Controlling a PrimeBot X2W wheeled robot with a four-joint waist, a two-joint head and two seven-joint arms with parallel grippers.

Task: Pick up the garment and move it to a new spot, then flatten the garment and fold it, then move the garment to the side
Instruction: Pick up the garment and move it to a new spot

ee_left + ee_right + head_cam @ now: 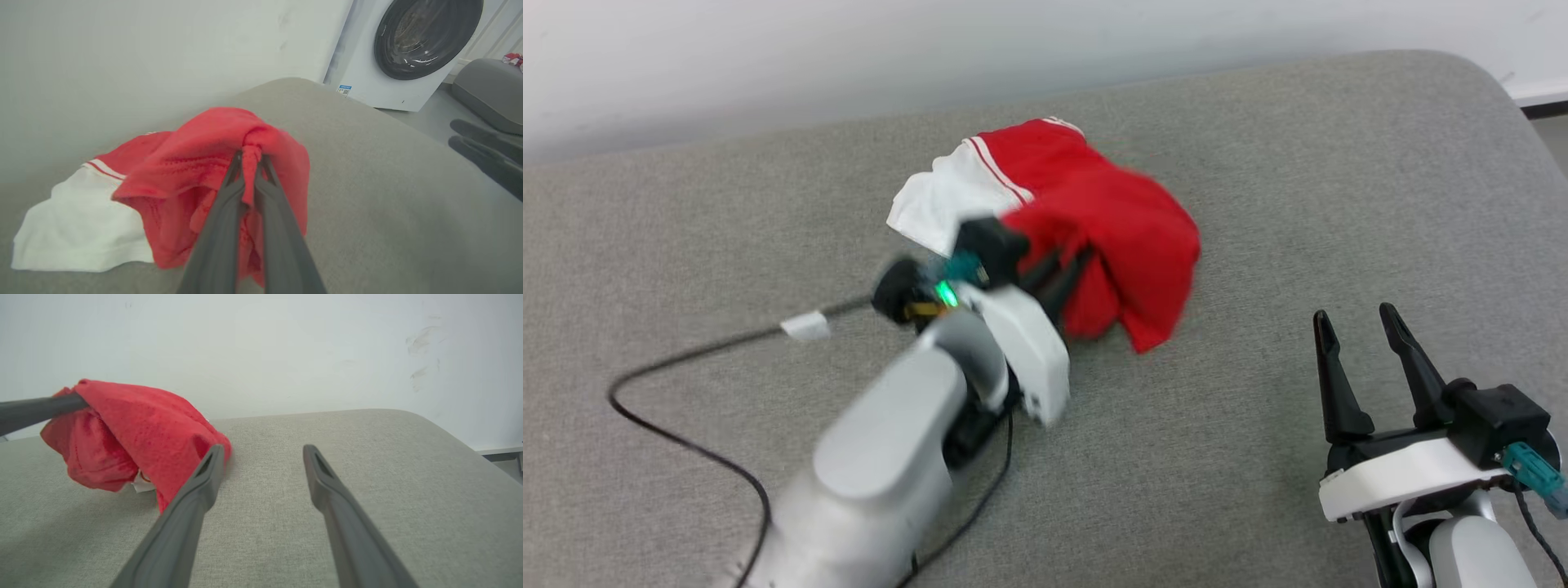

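Observation:
The garment (1111,237) is a red jersey with a white sleeve and striped trim, bunched up on the grey cushion near its middle. My left gripper (1066,273) reaches into it from the lower left, and its tips are hidden under the red cloth in the head view. In the left wrist view that gripper (250,157) is shut on a pinched fold of the garment (196,163), which is lifted and drapes off the tips. My right gripper (1356,322) stands open at the lower right, apart from the cloth. In the right wrist view the garment (135,424) hangs left of my right gripper (263,451).
The grey cushion (1258,457) spans the view, with a white wall behind. A black cable (686,441) with a white tag loops over the cushion at the left. A white washing machine (400,53) stands beyond the cushion's far end, with another grey cushion (490,90) beside it.

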